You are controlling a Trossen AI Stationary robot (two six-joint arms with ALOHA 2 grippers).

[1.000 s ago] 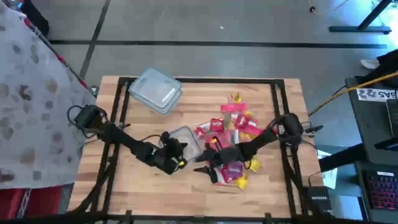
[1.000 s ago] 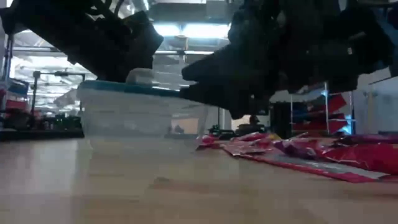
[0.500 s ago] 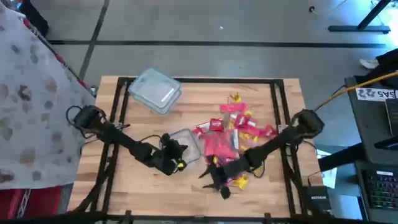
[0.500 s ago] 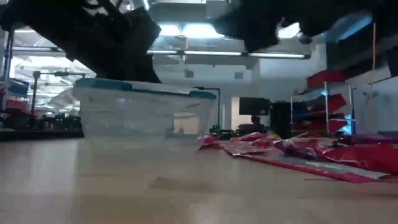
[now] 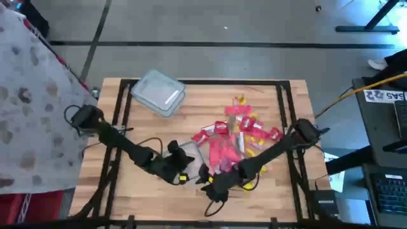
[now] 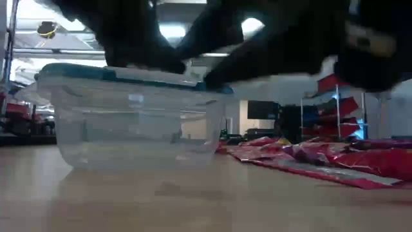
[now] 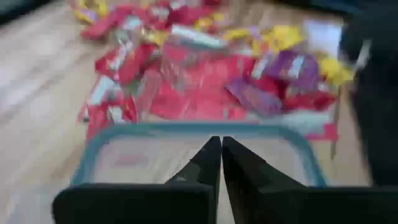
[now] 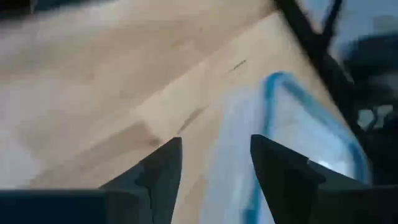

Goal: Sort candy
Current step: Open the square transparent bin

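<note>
Red candy [image 5: 226, 149] lies beside both hands (right [image 8: 214, 163] agape).

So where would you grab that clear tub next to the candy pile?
Probably by its blue-edged rim, coming down from above: the clear tub stands upright and open-topped, its thin wall fitting between jaws. The candy pile crowds one side, so take the bare-table side.

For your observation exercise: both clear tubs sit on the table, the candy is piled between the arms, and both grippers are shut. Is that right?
Not quite. The left gripper is shut, but the right gripper is open, as the right wrist view shows. The rest stands: two tubs and the candy between the arms.
</note>
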